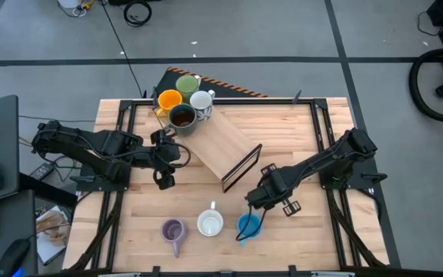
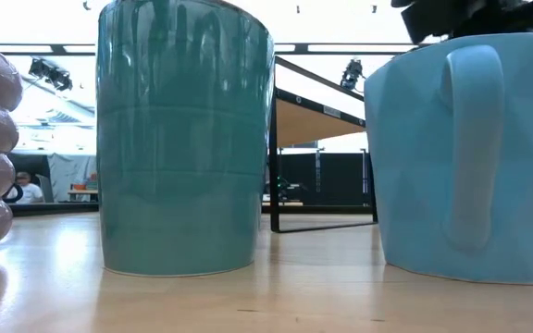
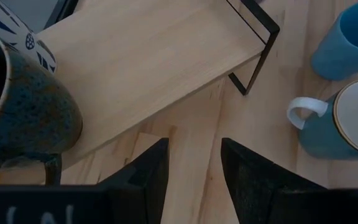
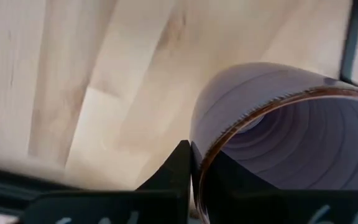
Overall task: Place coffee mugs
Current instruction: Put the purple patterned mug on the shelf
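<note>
Right gripper (image 1: 251, 215) has pinched a lilac mug's (image 1: 248, 225) rim and lifted it; left gripper (image 1: 164, 171) hangs open, empty.

Eight mugs (image 1: 182, 115); one wooden rack (image 1: 223, 146); two arms (image 1: 91, 146).

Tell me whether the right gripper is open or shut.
Shut: the right gripper pinches a lilac mug's rim, one finger inside and one outside.

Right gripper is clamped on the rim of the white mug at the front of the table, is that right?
Wrong mug. The right gripper is clamped on the rim of a lilac mug above the table; the right wrist view shows it.
</note>
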